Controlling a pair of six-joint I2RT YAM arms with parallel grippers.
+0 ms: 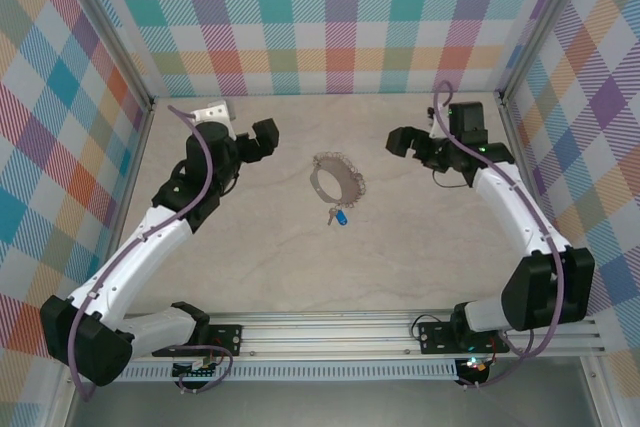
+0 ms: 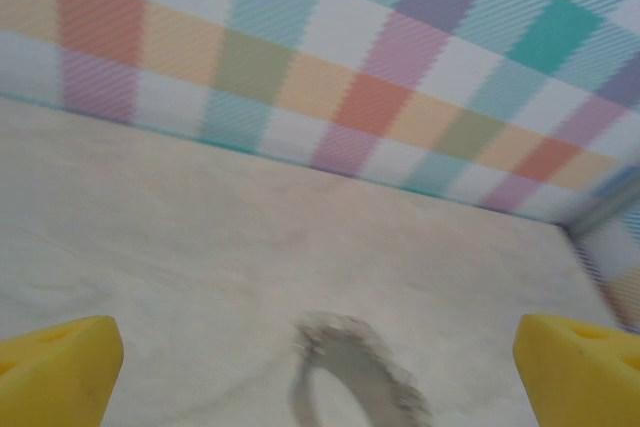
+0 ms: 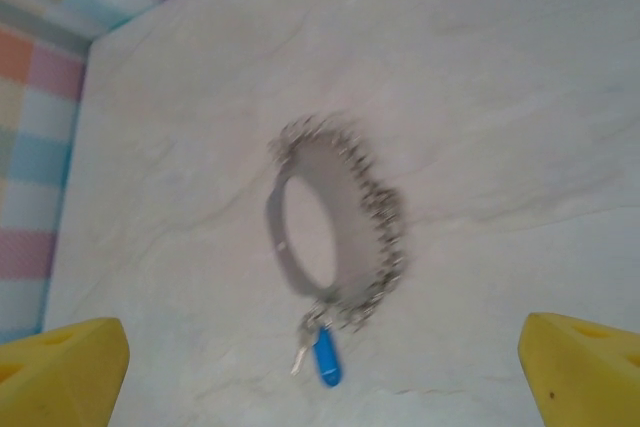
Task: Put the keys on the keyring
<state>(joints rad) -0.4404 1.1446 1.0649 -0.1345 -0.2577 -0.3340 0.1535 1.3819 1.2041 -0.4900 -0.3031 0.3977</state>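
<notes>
Plainly nothing is held. The jaws of the left arm [image 1: 150,237] and of the right arm [image 1: 510,197] stand wide apart, off to either side of the ring [image 1: 338,182] and clear of it. The ring lies flat in the middle of the bench [image 1: 250,267]. The blue-headed key [image 3: 326,357] rests at the ring's near end, touching the small links there. The right wrist view is too blurred to tell whether it is threaded on or only lying against them. I judge the threading done or almost done. Next comes a check; if the key is loose, it needs a fine pinch on the blue head while the other jaws steady the ring.
</notes>
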